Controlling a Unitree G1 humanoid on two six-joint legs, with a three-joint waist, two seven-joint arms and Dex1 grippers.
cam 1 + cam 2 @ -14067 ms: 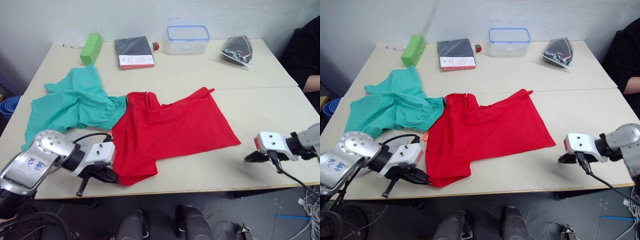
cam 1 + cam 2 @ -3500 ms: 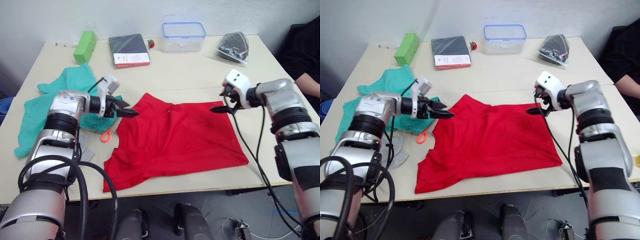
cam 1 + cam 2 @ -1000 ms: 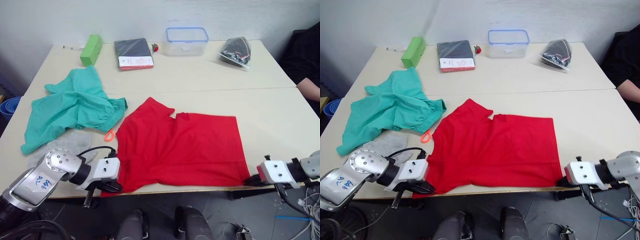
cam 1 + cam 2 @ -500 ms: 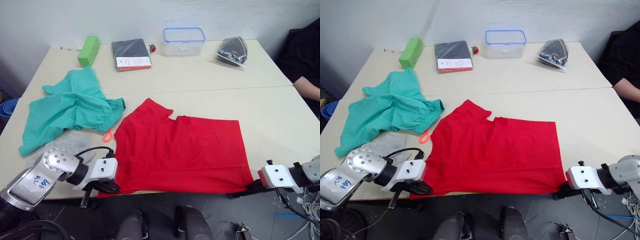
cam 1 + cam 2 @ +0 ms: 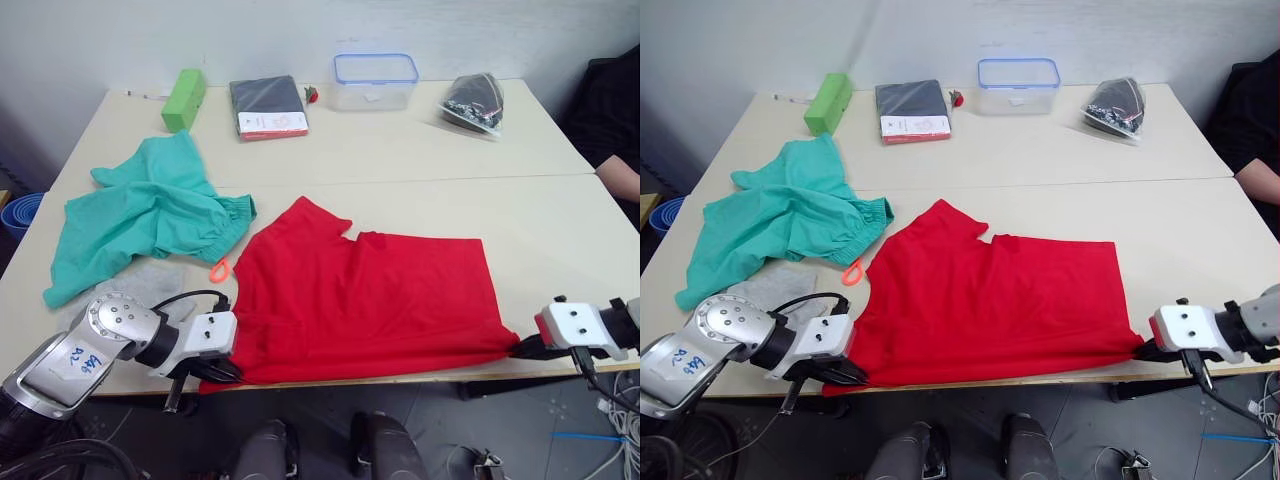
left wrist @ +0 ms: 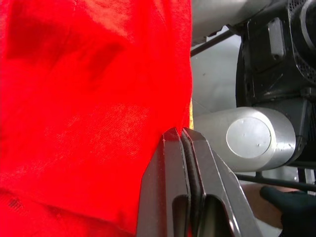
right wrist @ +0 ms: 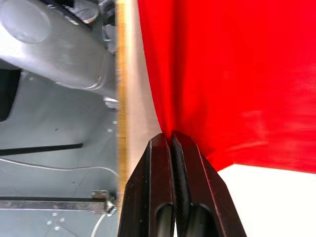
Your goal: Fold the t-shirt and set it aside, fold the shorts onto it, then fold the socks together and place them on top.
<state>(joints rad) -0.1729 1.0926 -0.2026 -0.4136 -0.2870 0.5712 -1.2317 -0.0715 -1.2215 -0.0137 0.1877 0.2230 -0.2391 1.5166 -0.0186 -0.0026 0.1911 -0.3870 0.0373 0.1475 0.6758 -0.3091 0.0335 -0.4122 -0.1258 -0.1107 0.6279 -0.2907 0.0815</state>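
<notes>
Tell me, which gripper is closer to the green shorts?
Left. The left gripper pinches the red t-shirt's near corner, just below the shorts. The right gripper pinches the t-shirt's opposite near corner, across the whole shirt from them.

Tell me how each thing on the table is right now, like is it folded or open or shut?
Bright red fabric t-shirt: folded in half lengthwise, both near corners pinched.
Left gripper: shut on the t-shirt.
Right gripper: shut on the t-shirt.
Teal-green fabric shorts: crumpled, unfolded.
Light grey knit socks: lying loose beside the shorts.
Clear plastic box with blue-rimmed lid: lid on.
Clear plastic bag: lying slumped, full of small dark things.
</notes>
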